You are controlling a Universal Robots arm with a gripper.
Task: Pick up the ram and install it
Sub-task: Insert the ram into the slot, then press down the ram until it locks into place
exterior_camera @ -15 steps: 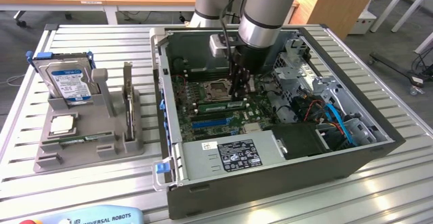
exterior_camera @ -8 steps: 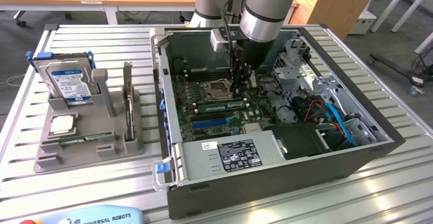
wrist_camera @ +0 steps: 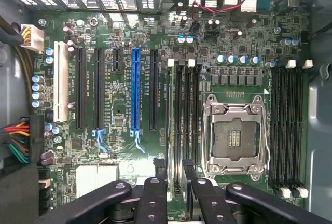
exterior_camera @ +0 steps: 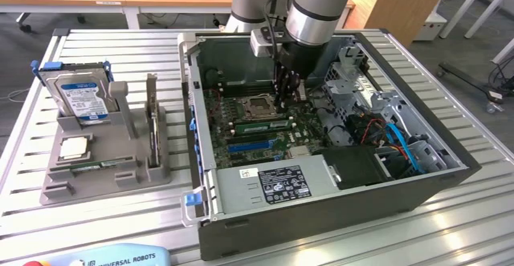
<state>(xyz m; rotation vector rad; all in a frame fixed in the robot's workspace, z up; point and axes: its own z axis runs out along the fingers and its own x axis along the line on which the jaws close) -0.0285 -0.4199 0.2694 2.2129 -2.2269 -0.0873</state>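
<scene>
A green ram stick (exterior_camera: pixel 259 123) stands in a motherboard slot beside the empty CPU socket (exterior_camera: pixel 255 105) inside the open computer case. In the wrist view it shows edge-on as a thin green line (wrist_camera: pixel 175 130) in the slot left of the socket (wrist_camera: pixel 234 136). My gripper (exterior_camera: pixel 283 105) hangs low over one end of that stick. Its black fingers (wrist_camera: pixel 154 195) stand apart on either side of the slot, and the gripper (wrist_camera: pixel 175 176) is open, not closed on the stick. Another green ram stick (exterior_camera: pixel 88 167) lies in the grey holder at the exterior view's left.
The grey holder (exterior_camera: pixel 48 185) also carries a hard drive (exterior_camera: pixel 80 97), a silver processor chip (exterior_camera: pixel 74 147) and an upright card (exterior_camera: pixel 151 124). The case wall (exterior_camera: pixel 197 127), drive cage (exterior_camera: pixel 353 91) and power supply (exterior_camera: pixel 277 185) hem in the motherboard. A blue slot (wrist_camera: pixel 135 89) and further black memory slots (wrist_camera: pixel 288 125) lie nearby.
</scene>
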